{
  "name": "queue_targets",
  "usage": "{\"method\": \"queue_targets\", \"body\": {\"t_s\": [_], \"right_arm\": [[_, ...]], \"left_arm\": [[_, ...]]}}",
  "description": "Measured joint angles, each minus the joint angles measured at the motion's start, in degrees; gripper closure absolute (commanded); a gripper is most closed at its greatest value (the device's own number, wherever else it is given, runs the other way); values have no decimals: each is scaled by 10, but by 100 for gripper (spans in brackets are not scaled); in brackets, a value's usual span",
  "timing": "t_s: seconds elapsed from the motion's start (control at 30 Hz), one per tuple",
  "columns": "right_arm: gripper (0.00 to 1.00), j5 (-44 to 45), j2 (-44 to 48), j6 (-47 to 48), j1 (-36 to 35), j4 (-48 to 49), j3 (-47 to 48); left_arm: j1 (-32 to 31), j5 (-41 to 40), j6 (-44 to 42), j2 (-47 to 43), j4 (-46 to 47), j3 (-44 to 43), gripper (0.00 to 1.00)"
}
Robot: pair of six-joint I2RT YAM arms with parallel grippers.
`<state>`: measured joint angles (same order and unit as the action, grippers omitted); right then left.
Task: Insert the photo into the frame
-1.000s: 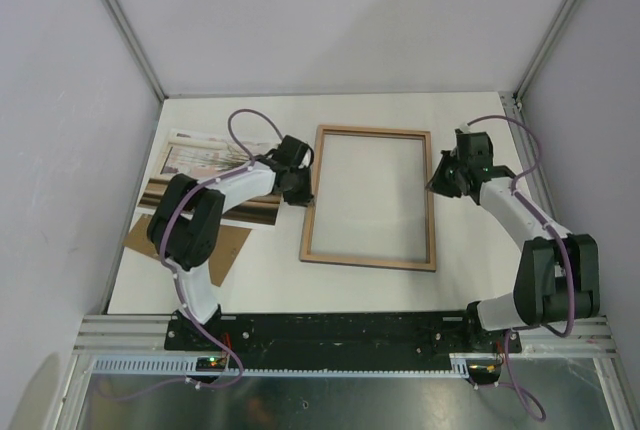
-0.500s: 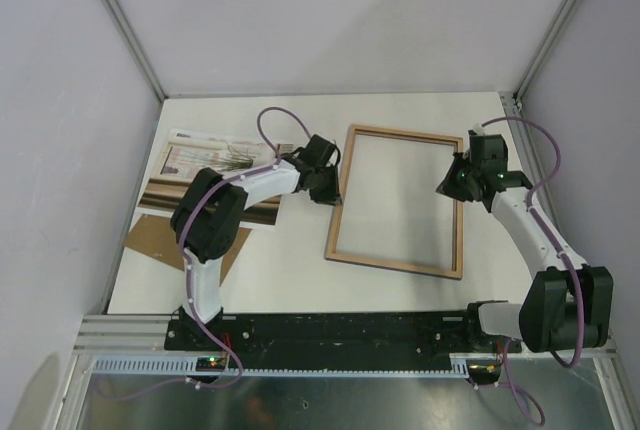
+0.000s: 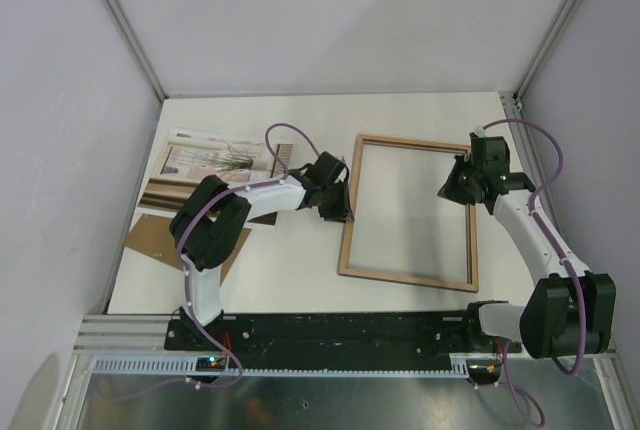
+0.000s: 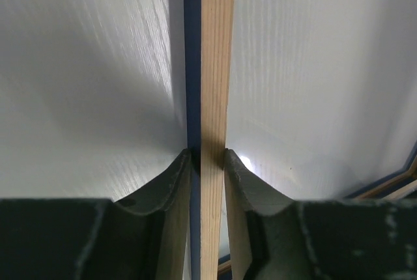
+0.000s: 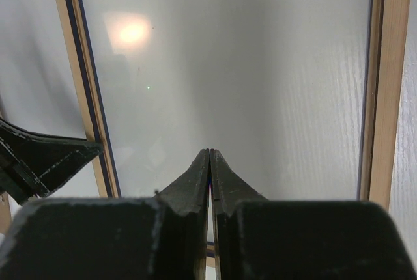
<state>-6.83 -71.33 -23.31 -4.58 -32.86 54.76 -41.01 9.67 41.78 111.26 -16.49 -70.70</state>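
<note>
The frame (image 3: 408, 276) lies wood side up on the table, right of centre. My left gripper (image 3: 341, 206) is opening around its left edge. In the left wrist view the fingers (image 4: 176, 176) straddle the wood and navy strip (image 4: 217, 65). My right gripper (image 3: 455, 186) is at the frame's right edge, jaws shut on nothing above the glass. The frame's bars (image 5: 381, 84) and glass fill that view. The photo (image 3: 205, 162) lies face up at the far left of the table, partly under the left arm.
A brown cardboard backing board (image 3: 150, 240) lies at the left front, partly under the photo and the left arm. Grey walls and metal rails (image 3: 130, 40) close the table on three sides. The left gripper's finger (image 5: 39, 163) shows in the right wrist view.
The left gripper has carried the frame to the right across the table, away from the photo. The left arm has stretched out and the right arm has drawn back.
</note>
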Motion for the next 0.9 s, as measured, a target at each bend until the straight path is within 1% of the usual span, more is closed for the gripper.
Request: {"method": "queue_targets", "body": {"t_s": [0.43,0.6,0.73,0.9], "right_arm": [[94,15,0,-7,-35,-3,0],[93,21,0,-11,-46,-4,0],[94,25,0,-15,-55,-5,0],[93,26,0,-16,-60,-6,0]], "left_arm": [[-22,23,24,-40,26,67,69],[-26,30,31,-55,31,85,66],[-27,38,33,-73,33,96,56],[-26,42,32,-96,35,103,46]]}}
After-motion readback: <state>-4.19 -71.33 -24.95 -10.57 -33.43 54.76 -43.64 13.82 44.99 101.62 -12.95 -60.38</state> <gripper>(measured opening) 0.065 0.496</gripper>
